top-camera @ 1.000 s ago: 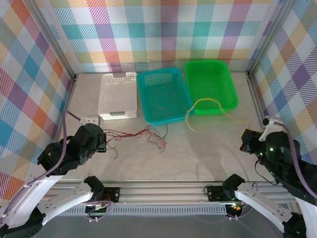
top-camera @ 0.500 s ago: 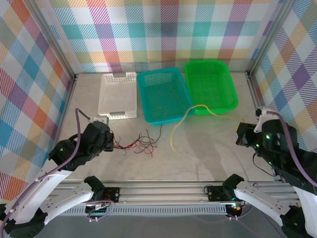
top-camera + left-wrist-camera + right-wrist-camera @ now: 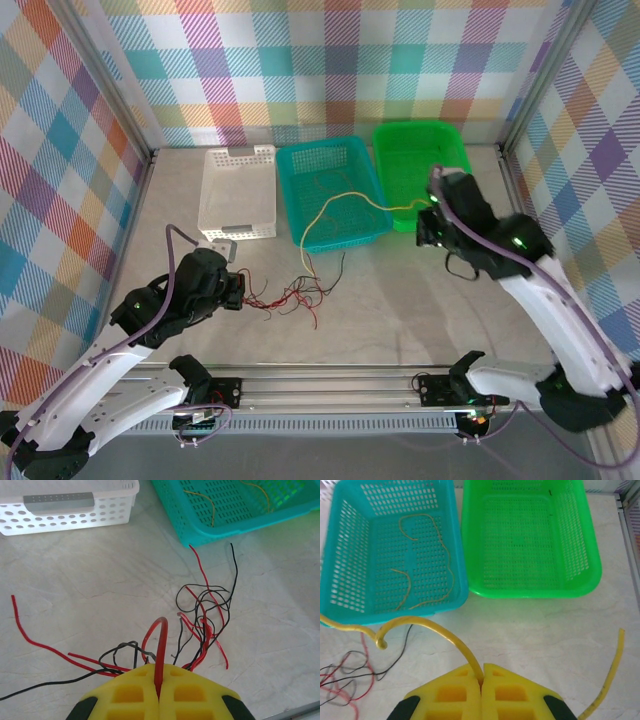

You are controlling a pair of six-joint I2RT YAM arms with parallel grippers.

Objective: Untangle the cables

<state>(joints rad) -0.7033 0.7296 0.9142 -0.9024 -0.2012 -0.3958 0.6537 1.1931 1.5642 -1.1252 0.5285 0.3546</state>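
The cables are split between my two grippers. A red and black tangle (image 3: 295, 293) lies on the table in front of my left gripper (image 3: 233, 290). In the left wrist view this gripper (image 3: 160, 674) is shut on a red cable (image 3: 162, 630) that loops up out of the tangle (image 3: 205, 620). My right gripper (image 3: 428, 222) hangs near the green basket's front left corner, shut on a yellow cable (image 3: 345, 198) that arcs left over the teal basket. In the right wrist view the yellow cable (image 3: 432, 626) leaves the shut fingers (image 3: 481, 674), and its other end (image 3: 615, 655) trails at the right.
Three baskets stand in a row at the back: white (image 3: 238, 190), teal (image 3: 287, 190) and green (image 3: 420, 165). Thin orange-brown cables (image 3: 440, 545) lie in the teal basket (image 3: 457, 555). The green basket (image 3: 530, 535) holds nothing. Checked walls enclose the table.
My right arm has swung from the right edge to the green basket's front, carrying the yellow cable left over the teal basket. My left gripper has shifted slightly right, dragging the tangle.
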